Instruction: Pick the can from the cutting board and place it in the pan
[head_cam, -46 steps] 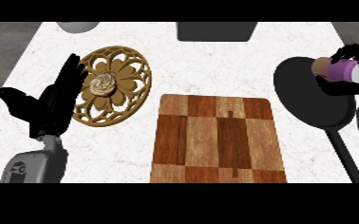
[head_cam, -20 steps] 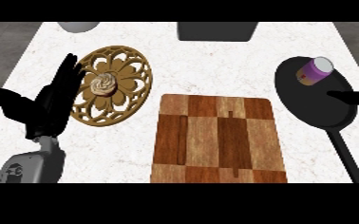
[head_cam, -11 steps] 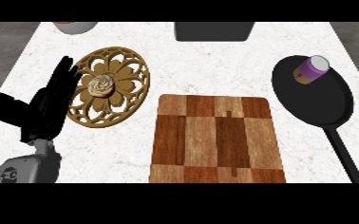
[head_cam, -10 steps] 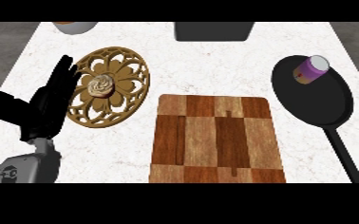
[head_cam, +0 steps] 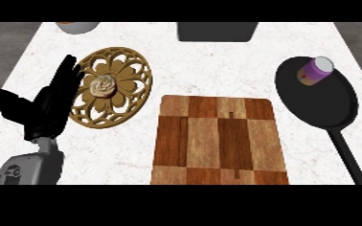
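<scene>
Can stands upright in pan, board bare. Looks light, stiff, smooth-sided: I'd grip round its middle. My left hand rests, fingers straight. Right hand unseen.

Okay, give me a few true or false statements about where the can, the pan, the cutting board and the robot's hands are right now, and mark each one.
1. The can stands inside the pan. True.
2. The cutting board still carries the can. False: its top holds nothing; the can is in the pan.
3. The right hand is curled round the can. False: no right hand shows in the head view, and nothing touches the can.
4. The left hand rests open at the view's left edge, fingers up. True.
5. The pan lies left of the cutting board. False: it lies to the board's right, handle towards the view's lower edge.
</scene>
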You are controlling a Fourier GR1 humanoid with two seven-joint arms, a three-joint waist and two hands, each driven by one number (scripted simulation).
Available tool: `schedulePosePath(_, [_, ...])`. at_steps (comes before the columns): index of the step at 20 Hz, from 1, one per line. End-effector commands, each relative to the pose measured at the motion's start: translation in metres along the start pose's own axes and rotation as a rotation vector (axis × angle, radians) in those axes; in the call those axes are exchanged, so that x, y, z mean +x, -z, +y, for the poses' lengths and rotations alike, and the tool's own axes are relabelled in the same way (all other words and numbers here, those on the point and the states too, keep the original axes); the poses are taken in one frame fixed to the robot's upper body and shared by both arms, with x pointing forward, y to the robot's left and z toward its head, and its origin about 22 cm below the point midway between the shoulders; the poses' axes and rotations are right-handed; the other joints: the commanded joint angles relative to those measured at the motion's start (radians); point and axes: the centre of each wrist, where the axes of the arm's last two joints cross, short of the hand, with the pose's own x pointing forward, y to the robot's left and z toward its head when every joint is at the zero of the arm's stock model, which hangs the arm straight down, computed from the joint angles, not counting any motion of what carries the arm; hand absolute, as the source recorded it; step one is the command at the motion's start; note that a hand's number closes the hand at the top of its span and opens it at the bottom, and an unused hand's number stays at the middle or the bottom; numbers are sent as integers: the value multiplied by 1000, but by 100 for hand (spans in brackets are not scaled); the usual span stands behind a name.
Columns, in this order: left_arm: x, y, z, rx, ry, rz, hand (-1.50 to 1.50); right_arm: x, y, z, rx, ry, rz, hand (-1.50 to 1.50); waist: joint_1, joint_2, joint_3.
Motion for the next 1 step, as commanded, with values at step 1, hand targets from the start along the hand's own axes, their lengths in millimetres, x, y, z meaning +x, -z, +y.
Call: schedulePosePath(1, [-6, -2, -9, 2, -7, 16, 0, -6, -11, -4, 78, 76, -73, -150, -2, -2, -1])
